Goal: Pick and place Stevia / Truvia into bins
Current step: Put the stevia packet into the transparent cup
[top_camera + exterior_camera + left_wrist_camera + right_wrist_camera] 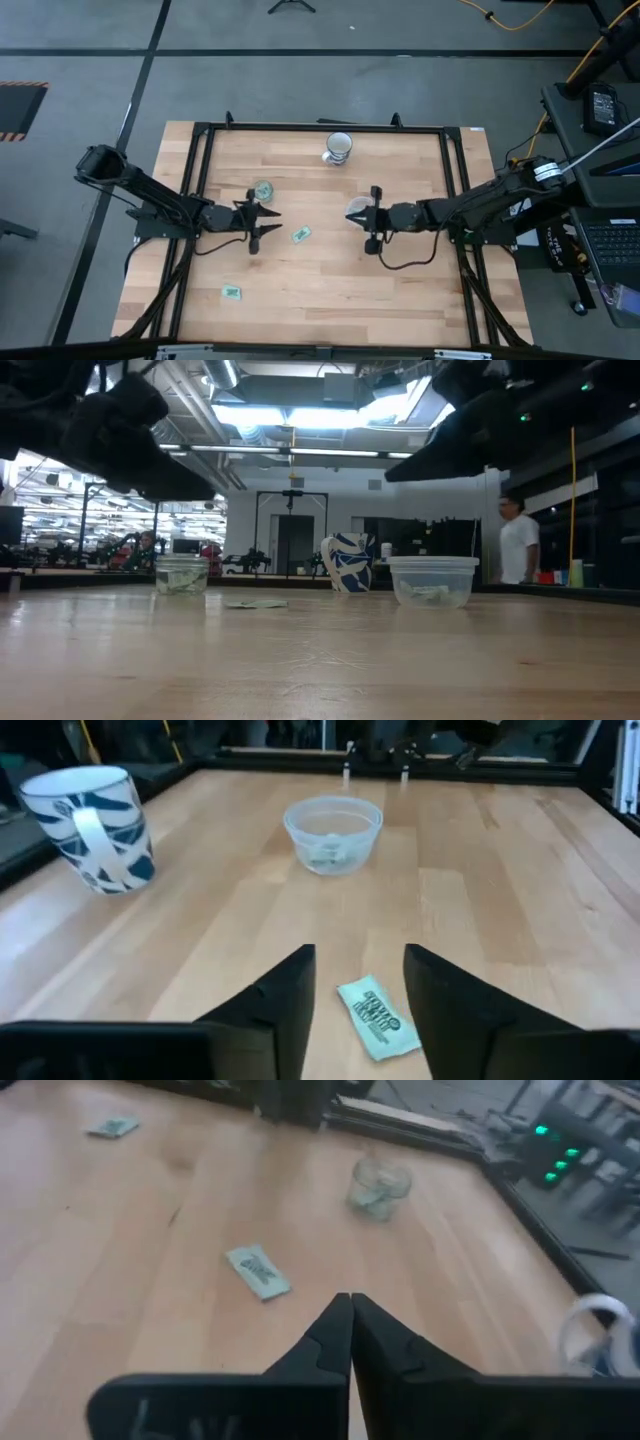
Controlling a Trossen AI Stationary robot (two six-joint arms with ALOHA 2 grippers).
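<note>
Left gripper (268, 226): over the table's left-centre, fingers (290, 1000) spread apart, holding nothing; the near packet (378, 1017) lies flat on the wood between and just ahead of the tips.
Right gripper (371, 219): right of centre, beside the wide cup (357, 209), fingers (330, 1338) pressed together, nothing between them.
Packets: near packet sits between the two grippers; a second packet (232, 292) lies well apart, toward the front left edge.
Cups: small cup (263, 190) and wide cup each seem to hold packets already; count unclear.
Mug (339, 147): patterned, at the far edge, not a bin.
Handling (judgement): packet is light, thin, limp paper, lying flush with the table; likely to slide or buckle.
Hold (judgement): pinch across the short width at mid-length, tips pressed to the wood.
</note>
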